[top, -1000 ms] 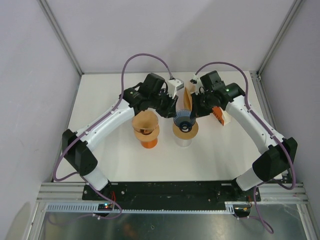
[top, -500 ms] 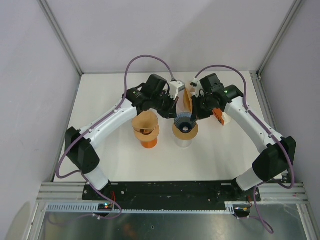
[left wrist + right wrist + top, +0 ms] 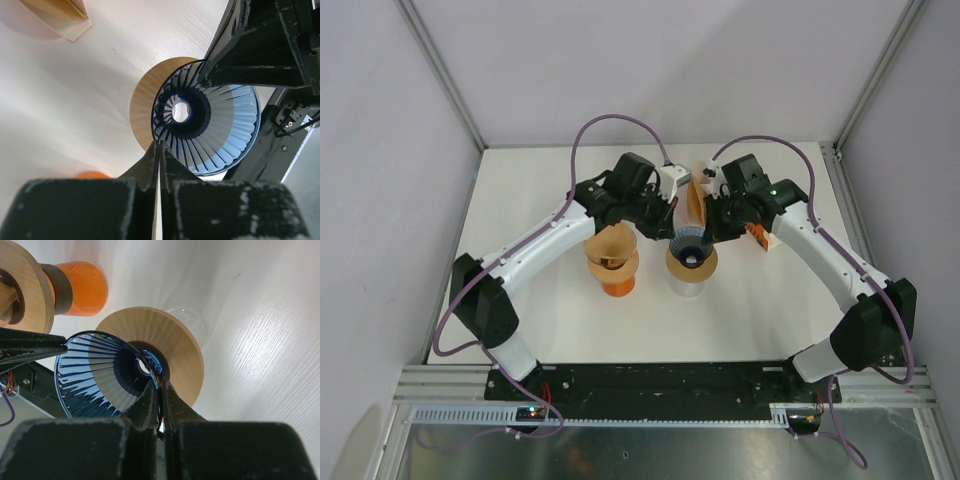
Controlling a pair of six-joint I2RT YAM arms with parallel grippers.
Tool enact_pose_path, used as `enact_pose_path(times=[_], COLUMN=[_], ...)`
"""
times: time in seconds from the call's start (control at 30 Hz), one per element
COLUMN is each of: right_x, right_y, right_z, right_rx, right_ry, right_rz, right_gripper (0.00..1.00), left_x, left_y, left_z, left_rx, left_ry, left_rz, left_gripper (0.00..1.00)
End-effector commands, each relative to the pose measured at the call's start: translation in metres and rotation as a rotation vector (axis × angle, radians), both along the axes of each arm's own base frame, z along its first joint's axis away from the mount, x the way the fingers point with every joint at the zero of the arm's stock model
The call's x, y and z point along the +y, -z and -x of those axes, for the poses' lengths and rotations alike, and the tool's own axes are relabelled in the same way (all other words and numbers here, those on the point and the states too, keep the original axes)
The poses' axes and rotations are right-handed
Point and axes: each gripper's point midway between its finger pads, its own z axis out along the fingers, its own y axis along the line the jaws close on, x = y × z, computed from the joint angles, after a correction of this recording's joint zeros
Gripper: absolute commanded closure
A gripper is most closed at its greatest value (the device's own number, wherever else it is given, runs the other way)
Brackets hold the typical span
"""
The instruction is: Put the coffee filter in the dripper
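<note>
My left pincer [image 3: 159, 150] is pinched narrow on the blue dripper's [image 3: 220, 125] rim, low in the frame. My right pincer [image 3: 160, 390] nips another part of that rim. The brown coffee filter [image 3: 55, 12] sits on the table [image 3: 75, 100] at upper left, apart from the dripper.

paper filters [image 3: 57, 15] cut by left wrist view's top edge.

Bright, even light pours down on the white table [image 3: 770, 300], with just soft, short shadows beside the dripper [image 3: 688, 245]. On the wrist cameras, glare whitens the table beyond the dripper, its ribs look crisp, and the left gripper [image 3: 159, 147] nearest the lens looks soft.
</note>
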Motion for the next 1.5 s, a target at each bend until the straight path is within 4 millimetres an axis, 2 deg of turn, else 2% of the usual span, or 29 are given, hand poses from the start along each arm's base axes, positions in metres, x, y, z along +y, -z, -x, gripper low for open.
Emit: enact_pose_path(times=[0.0, 0.33, 0.63, 1.03, 1.2, 1.47], right_x=[-0.004, -0.008, -0.012, -0.006, -0.006, -0.009], right_y=[0.013, 0.023, 0.052, 0.054, 0.072, 0.087], right_z=[-0.001, 0.004, 0.01, 0.012, 0.018, 0.022], right_rx=[-0.042, -0.12, -0.056, -0.084, -0.054, -0.045], right_ry=[0.005, 0.028, 0.018, 0.024, 0.02, 0.022], right_rz=[0.043, 0.069, 0.111, 0.123, 0.129, 0.139], right_gripper=[1.0, 1.0, 1.0, 1.0, 1.0, 1.0], left_x=[0.0, 0.005, 0.008, 0.022, 0.026, 0.03], left_y=[0.025, 0.048, 0.07, 0.095, 0.104, 0.117], left_z=[0.019, 0.034, 0.04, 0.053, 0.061, 0.068], left_rx=[0.041, 0.044, 0.086, 0.121, 0.141, 0.162], left_ry=[0.049, 0.1, 0.123, 0.15, 0.175, 0.195], left_rz=[-0.067, -0.127, -0.161, -0.215, -0.226, -0.252], left_gripper=[1.0, 1.0, 1.0, 1.0, 1.0, 1.0])
